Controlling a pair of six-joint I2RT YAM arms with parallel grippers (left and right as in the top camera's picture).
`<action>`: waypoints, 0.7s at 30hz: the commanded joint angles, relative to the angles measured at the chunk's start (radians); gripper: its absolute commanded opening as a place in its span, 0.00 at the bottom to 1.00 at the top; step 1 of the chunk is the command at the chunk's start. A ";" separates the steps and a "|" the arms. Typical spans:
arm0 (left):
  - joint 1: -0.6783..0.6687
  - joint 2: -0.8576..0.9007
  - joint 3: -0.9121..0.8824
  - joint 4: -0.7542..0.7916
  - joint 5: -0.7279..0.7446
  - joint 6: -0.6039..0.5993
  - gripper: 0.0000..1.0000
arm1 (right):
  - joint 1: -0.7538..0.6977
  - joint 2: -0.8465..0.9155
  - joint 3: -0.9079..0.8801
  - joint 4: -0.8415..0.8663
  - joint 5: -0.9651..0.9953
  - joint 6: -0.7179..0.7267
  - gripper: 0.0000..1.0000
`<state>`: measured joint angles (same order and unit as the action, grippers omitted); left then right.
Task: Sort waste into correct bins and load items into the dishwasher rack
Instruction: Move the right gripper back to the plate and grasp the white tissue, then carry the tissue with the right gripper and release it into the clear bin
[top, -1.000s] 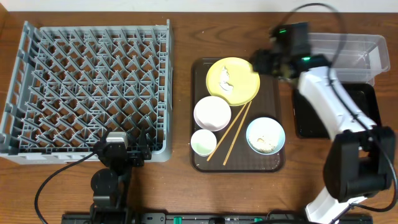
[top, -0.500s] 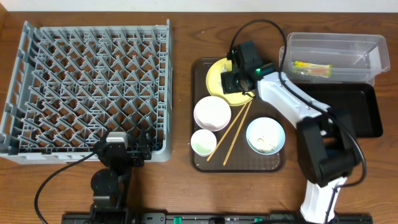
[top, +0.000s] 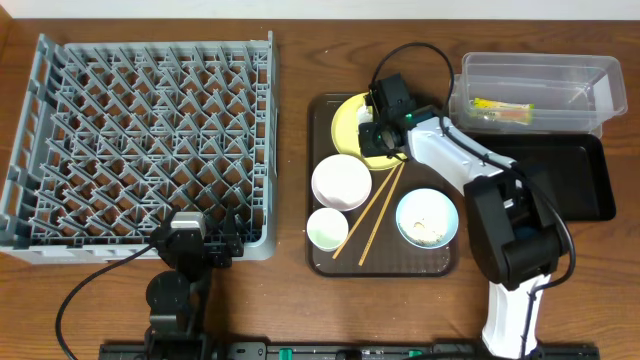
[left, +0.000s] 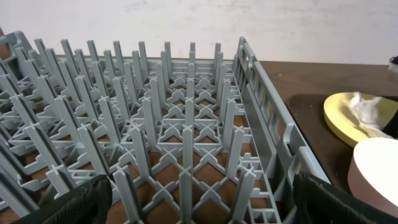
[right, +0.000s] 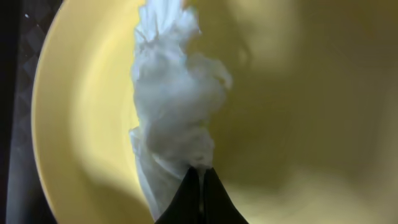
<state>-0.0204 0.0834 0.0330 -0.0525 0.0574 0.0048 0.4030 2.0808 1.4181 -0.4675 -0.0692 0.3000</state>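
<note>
The right claw (right: 199, 190) is pinched together on the crumpled white scrap (right: 174, 106) lying on the round yellow plate (right: 81, 124), probably to carry it to a bin. The left claw (left: 199, 202) sits wide apart beside the big grey plastic rack (left: 186, 124).

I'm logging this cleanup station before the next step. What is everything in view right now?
dishwasher rack: one, grey, table's left
serving tray: one, dark brown, centre
plate: one, yellow, tray's far end
tissue: one, white, crumpled, on plate
white bowl: one, on tray, beside plate
cup: one, white, tray's near left
blue bowl: one, light blue, tray's near right
food scraps: some, whitish, in blue bowl
chopsticks: two, light wood, between the bowls
clear container: one, far right
wrapper: one, yellow-green, in clear container
black tray: one, right
left pincer: open, at rack's near edge
right pincer: shut on tissue
</note>
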 joint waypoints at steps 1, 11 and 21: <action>0.004 -0.002 0.010 -0.021 0.014 0.009 0.94 | -0.040 -0.131 0.009 0.006 0.034 0.002 0.01; 0.004 -0.002 0.010 -0.021 0.014 0.009 0.94 | -0.206 -0.325 0.009 0.003 0.304 0.000 0.02; 0.004 -0.002 0.010 -0.021 0.014 0.009 0.94 | -0.377 -0.285 0.008 -0.019 0.388 0.124 0.06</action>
<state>-0.0204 0.0834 0.0330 -0.0528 0.0574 0.0048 0.0559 1.7756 1.4258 -0.4858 0.2756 0.3767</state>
